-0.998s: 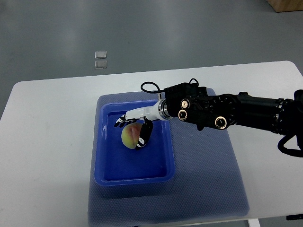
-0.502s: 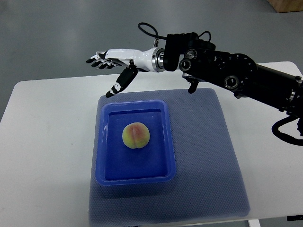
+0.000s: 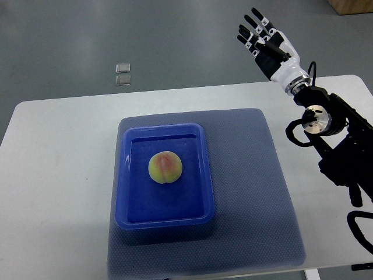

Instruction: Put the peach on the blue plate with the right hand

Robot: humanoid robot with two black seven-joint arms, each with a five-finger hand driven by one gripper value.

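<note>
The peach (image 3: 165, 168) is seen in the blue plate (image 3: 165, 218) on a grey mat (image 3: 250, 192) covering the white table (image 3: 58, 175); the right hand (image 3: 269, 44) is held spread and empty above the far right edge, over grey floor (image 3: 87, 41)

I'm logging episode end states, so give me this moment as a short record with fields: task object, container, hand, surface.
peach: lies inside the blue plate, roughly centered, nothing touching it
blue plate: rectangular tray, sits on the mat
mat: blue-grey, on the white table
right hand: raised over the table's far right edge, fingers spread, holding nothing
left hand: not in view
task state: peach appears placed
</note>
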